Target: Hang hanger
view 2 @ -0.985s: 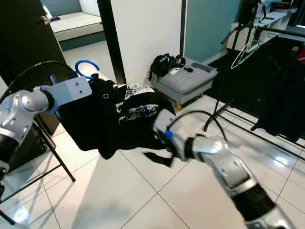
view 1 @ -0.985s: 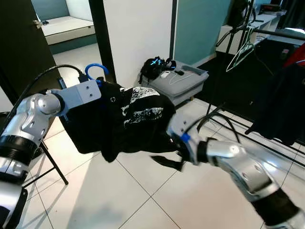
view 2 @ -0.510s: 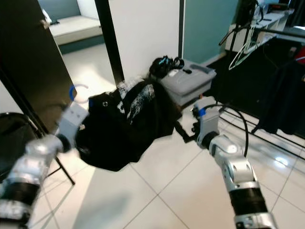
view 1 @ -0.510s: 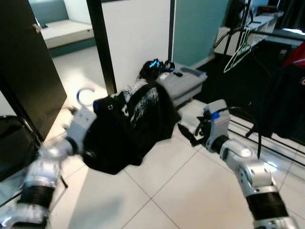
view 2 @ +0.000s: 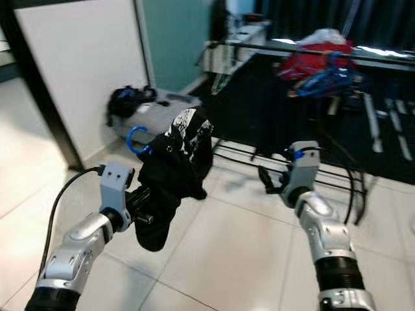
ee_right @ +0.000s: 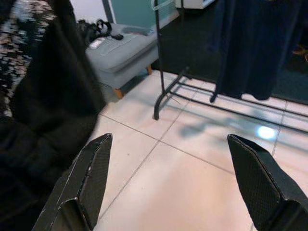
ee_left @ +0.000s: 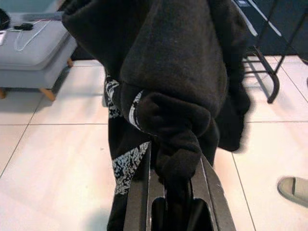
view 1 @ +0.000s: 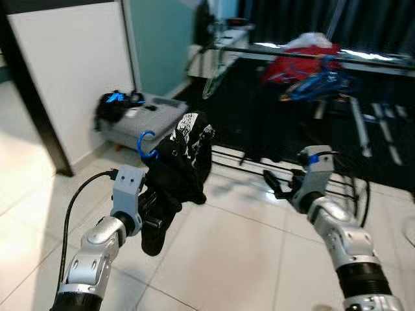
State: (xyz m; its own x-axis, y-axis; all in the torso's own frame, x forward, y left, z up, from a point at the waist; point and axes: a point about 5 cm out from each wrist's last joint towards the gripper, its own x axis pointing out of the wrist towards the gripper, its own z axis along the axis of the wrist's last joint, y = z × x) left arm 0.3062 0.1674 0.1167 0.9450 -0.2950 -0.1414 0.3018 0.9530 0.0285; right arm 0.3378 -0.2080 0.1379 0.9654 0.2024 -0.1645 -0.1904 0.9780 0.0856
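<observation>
The camera has swung round since half a second ago: the dark door and white wall that stood ahead now lie to the far left, and the clothes rail (view 1: pixel 363 59) with its red and blue garments (view 1: pixel 311 65) stretches across the far right. This is a turn of the robot, not a shift of the furniture. The grey ottoman (view 1: pixel 139 120) sits at the far left against the wall.

The left gripper (ee_left: pixel 173 192) has its fingers (ee_left: pixel 139 192) clenched on a bunched fold of the black printed garment (view 1: pixel 181 162), which hangs on the hanger; the hanger's blue hook (view 1: pixel 146 144) stands up on the near-left side of the cloth. The load is held low, over the tiled floor (view 1: pixel 227 259), well apart from the rail.

The right gripper (ee_right: pixel 175 183) has come off the garment, which it was under a second ago. Its fingers (ee_right: pixel 94 178) are spread wide and empty, held out to the right, nearer the rail's base bars.

Judgement: the robot now faces the hanging place, but the step itself is not yet done. The hook must be lifted up to the rail. The grip appears to be on cloth and not on the hanger frame, though the fold hides this; if so, the hanger may slip or tilt on the lift.
</observation>
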